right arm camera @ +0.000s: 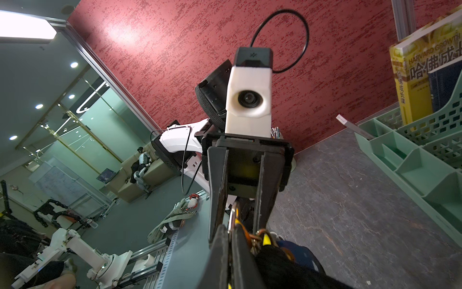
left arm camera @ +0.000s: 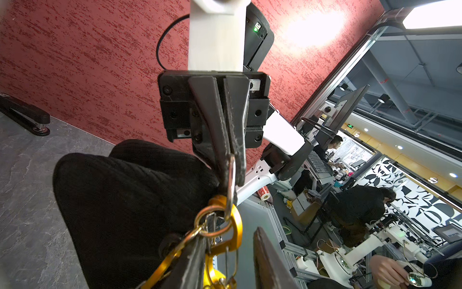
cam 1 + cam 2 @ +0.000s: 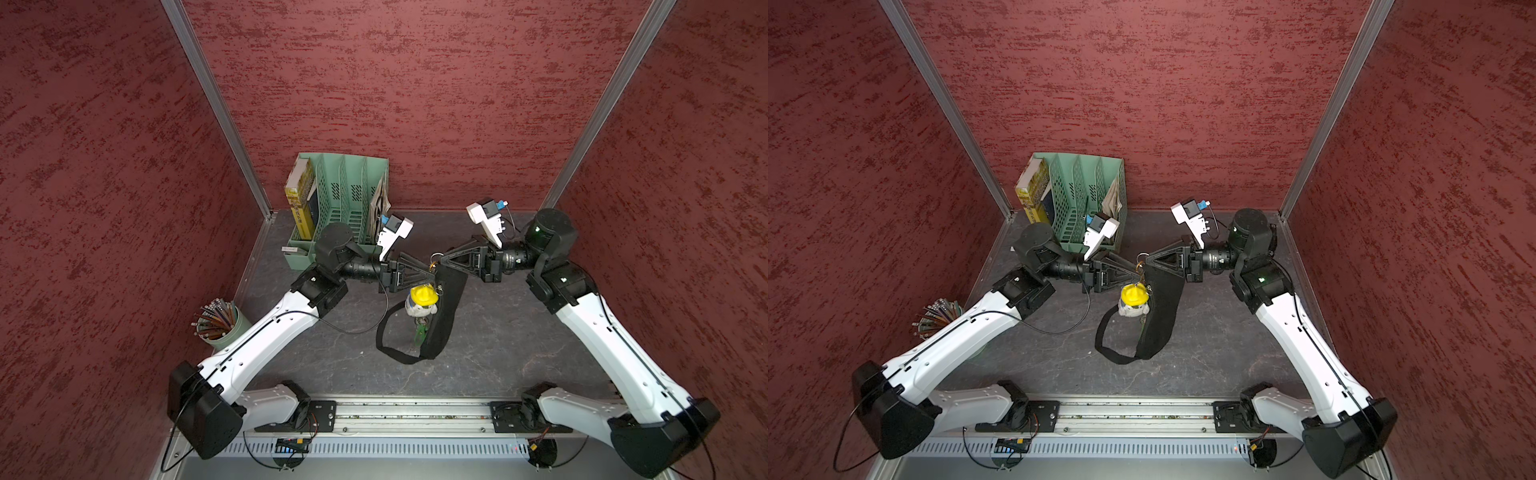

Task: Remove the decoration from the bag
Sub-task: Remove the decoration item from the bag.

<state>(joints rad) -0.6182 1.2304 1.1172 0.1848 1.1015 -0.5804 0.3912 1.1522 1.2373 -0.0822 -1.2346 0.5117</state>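
Observation:
The black bag [image 3: 446, 307] [image 3: 1163, 309] hangs above the table, its strap [image 3: 384, 332] looping down to the surface. The decoration, a small plush figure in a yellow hard hat [image 3: 423, 297] [image 3: 1133, 296], dangles at the bag's left side from an orange carabiner [image 2: 237, 225] and linked rings. My right gripper [image 3: 442, 262] [image 1: 230, 230] is shut on a silver ring [image 2: 232, 175] at the bag's top. My left gripper [image 3: 430, 271] [image 2: 228, 235] faces it tip to tip. Its jaws stand apart around the carabiner, which lies against one finger [image 2: 192, 260].
A green file organiser [image 3: 345, 199] with books stands at the back left, close behind the left arm. A cup of pencils [image 3: 220, 324] sits by the left wall. A black stapler [image 2: 25, 117] lies by the wall. Red walls enclose the grey table [image 3: 498, 353].

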